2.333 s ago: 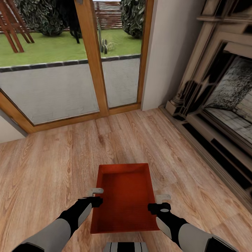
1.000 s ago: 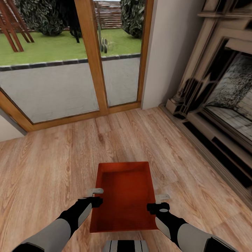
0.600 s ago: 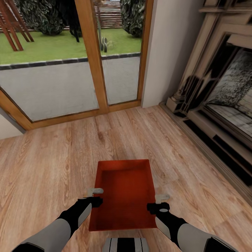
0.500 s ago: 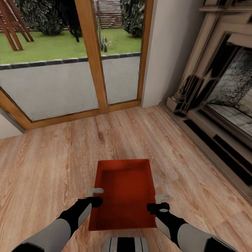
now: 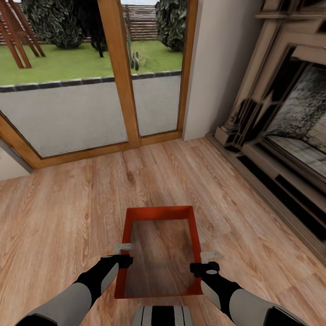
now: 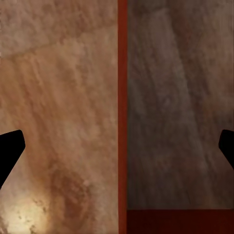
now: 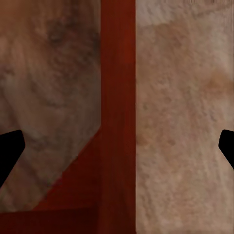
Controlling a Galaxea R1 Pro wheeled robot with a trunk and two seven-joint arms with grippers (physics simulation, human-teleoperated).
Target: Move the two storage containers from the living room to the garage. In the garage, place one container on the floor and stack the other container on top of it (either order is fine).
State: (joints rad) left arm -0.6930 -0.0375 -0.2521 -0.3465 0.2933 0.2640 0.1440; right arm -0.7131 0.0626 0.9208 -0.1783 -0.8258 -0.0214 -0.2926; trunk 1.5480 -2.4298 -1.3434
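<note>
One orange-red storage container (image 5: 159, 210) lies on the light wood planks of the living room, just ahead of my trunk. Inside its rim I see darkened wood grain rather than an orange bottom. My left gripper (image 5: 123, 253) straddles its left wall (image 6: 122, 97), fingers wide apart and open. My right gripper (image 5: 207, 262) straddles the right wall (image 7: 118, 97) the same way, also open. In both wrist views the black fingertips (image 6: 9, 148) sit at the picture's edges, well clear of the thin wall.
A brick fireplace (image 5: 290, 136) with a stepped surround runs along the right. Wood-framed glass doors (image 5: 90, 108) to the garden stand ahead, with a white wall section (image 5: 217, 68) between them and the fireplace. Open plank floor (image 5: 59, 213) lies to the left.
The container's far edge has crept a little up the picture. Its inside now shows wood grain where it was orange. Both arms hold the same places at its side walls.
</note>
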